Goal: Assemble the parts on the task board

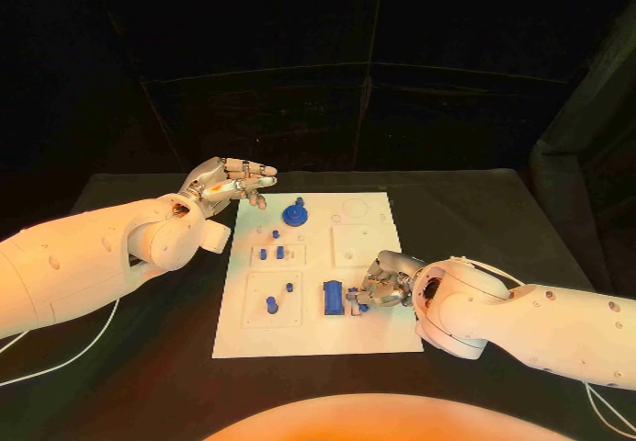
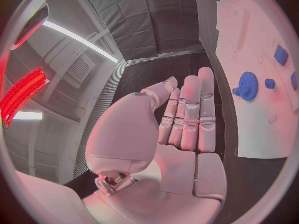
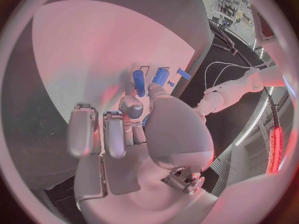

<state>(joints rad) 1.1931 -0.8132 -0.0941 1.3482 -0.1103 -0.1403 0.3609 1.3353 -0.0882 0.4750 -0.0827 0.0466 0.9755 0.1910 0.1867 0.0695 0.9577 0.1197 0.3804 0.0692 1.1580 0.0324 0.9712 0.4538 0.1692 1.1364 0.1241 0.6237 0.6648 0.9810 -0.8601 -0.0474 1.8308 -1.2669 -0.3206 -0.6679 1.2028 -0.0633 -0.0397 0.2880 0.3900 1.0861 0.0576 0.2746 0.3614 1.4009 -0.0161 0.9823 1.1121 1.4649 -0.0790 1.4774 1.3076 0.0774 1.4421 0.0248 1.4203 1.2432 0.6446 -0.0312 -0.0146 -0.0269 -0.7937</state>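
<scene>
Fingers (image 1: 360, 296) of the right hand (image 1: 378, 285) curl over a blue part (image 1: 333, 296) near the task board (image 1: 378, 335)'s near right corner; whether they grip it is unclear. A slip could nudge it askew. The left hand (image 1: 232, 182) hovers flat and empty at the far left corner.

In the head view, lower right of centre, the right hand (image 1: 375, 287) covers part of the task board (image 1: 318, 335), and whatever its fingertips touch is too small to tell. The left arm is cut off by the frame's left edge.
</scene>
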